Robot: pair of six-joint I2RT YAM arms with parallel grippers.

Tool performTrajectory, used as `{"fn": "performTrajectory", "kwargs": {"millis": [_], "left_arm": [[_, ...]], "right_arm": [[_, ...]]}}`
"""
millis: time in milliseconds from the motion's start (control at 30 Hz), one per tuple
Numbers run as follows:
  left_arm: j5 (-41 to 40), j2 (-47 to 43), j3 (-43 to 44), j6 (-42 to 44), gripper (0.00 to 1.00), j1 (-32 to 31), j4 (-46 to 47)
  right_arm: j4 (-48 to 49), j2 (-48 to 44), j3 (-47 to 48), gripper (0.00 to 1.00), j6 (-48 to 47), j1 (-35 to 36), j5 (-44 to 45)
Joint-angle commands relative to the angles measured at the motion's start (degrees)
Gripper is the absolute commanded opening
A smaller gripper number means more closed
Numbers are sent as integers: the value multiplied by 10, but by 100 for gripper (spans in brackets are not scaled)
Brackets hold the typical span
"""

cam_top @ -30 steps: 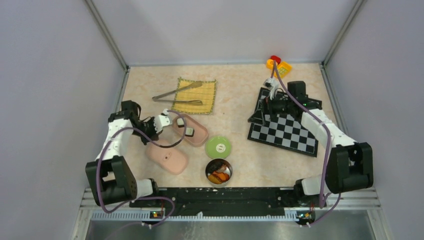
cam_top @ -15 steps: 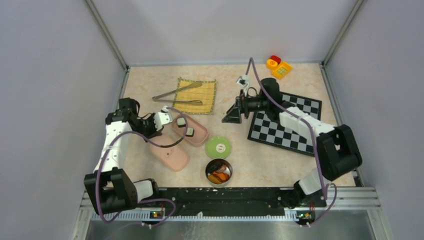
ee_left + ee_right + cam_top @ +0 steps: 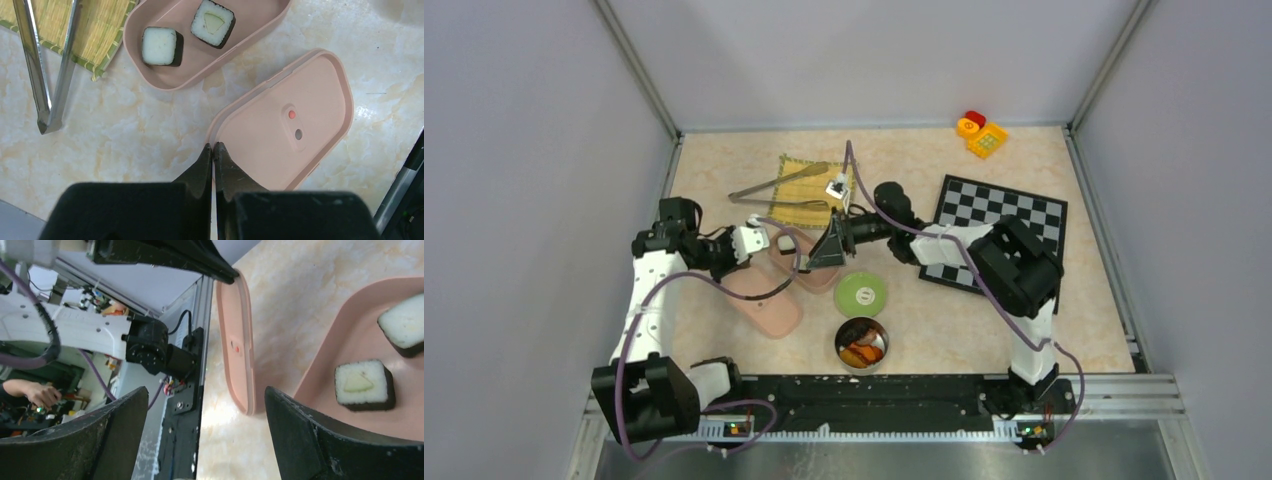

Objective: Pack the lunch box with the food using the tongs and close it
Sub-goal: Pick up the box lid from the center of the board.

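Pink lunch box (image 3: 356, 337) with two sushi rolls (image 3: 364, 384), lid (image 3: 239, 340) beside

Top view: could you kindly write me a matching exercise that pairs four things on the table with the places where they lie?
Things:
1. tongs
2. sushi rolls
3. green round lid
4. toy blocks

Places:
A. in the far right corner
B. inside the open pink lunch box
C. resting on the yellow mat
D. next to the round tin

Pairs: 1-C, 2-B, 3-D, 4-A

Two sushi rolls (image 3: 160, 46) (black-rimmed), one tongs (image 3: 30, 57), two lids (image 3: 280, 145), one mat (image 3: 95, 40)
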Motion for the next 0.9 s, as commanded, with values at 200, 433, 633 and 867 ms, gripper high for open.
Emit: {"fn": "performTrajectory", "kwargs": {"millis": [200, 433, 633, 867], "left_arm": [[34, -18, -2, 16, 0, -7, -18], [40, -23, -3, 21, 0, -9, -19], [46, -22, -2, 22, 0, -10, -21], [49, -23, -5, 20, 0, -11, -18]], "right_arm": [[155, 100, 95, 79, 55, 55, 27], [170, 166, 129, 73, 69, 69, 20], [167, 201, 166, 71, 80, 83, 14], [201, 228, 177, 67, 115, 99, 5]]}}
